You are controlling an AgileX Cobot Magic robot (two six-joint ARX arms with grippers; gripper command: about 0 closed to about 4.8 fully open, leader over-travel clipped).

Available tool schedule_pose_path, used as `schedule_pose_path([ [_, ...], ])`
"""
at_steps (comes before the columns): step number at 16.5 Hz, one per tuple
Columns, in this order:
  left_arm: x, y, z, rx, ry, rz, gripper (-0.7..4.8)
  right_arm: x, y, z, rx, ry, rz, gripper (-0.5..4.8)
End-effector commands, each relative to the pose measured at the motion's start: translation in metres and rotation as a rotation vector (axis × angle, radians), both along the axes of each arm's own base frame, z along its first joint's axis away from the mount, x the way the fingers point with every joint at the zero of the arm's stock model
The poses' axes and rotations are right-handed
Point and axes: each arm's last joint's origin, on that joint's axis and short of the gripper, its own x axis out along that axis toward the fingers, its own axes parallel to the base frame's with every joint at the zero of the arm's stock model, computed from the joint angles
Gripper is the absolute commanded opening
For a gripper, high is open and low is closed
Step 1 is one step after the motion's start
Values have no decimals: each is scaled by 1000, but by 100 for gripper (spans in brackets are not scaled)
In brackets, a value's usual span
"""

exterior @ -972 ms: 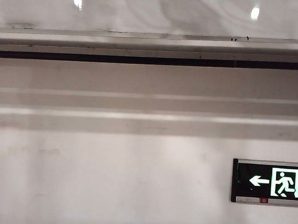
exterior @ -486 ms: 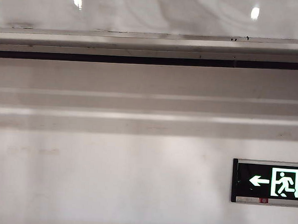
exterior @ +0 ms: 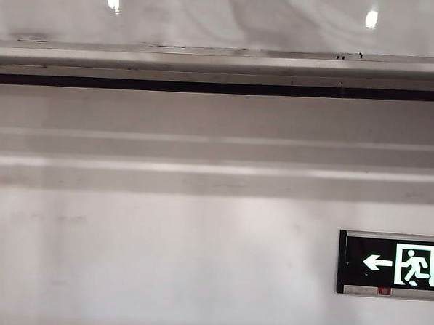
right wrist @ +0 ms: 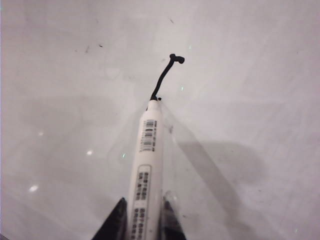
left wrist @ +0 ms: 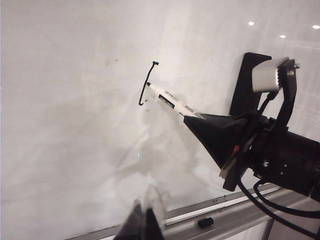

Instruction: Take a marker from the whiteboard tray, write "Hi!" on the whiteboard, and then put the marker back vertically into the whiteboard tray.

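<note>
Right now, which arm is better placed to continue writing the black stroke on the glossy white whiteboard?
The right. The right gripper holds the white-barrelled marker, tip at the black stroke on the whiteboard. The left gripper carries nothing.

A green exit sign (exterior: 394, 264) on the wall shows a left arrow and a running figure, no words. The marker (right wrist: 145, 170) carries a barcode and dark print, too small to read. One black stroke (right wrist: 165, 77) stands on the whiteboard (right wrist: 240, 75), no letter yet.
</note>
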Motion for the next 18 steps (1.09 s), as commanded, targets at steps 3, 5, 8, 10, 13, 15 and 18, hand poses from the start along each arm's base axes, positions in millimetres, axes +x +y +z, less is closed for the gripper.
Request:
schedule_pose_path([
  [3, -2, 0, 2, -6, -16, -7, -5, 1, -4, 3, 19, -11, -36, -2],
  [5, -2, 0, 2, -6, -16, -7, -5, 3, -6, 3, 19, -3, -71, -2],
  [8, -2, 0, 2, -6, -14, -7, -5, 1, -10, 3, 11, 13, -105, -2],
  [10, -2, 0, 2, -6, -14, -7, -5, -1, -12, 5, 8, 19, -115, -2],
  [13, -2, 0, 2, -6, -13, -7, -5, -4, -16, 7, 13, 23, -150, -2],
  [15, -2, 0, 2, -6, -13, -7, -5, -6, -20, 10, 20, 18, -156, -2],
  [18, -2, 0, 2, -6, -9, -21, -5, -10, -23, 15, 30, 6, -144, -2],
])
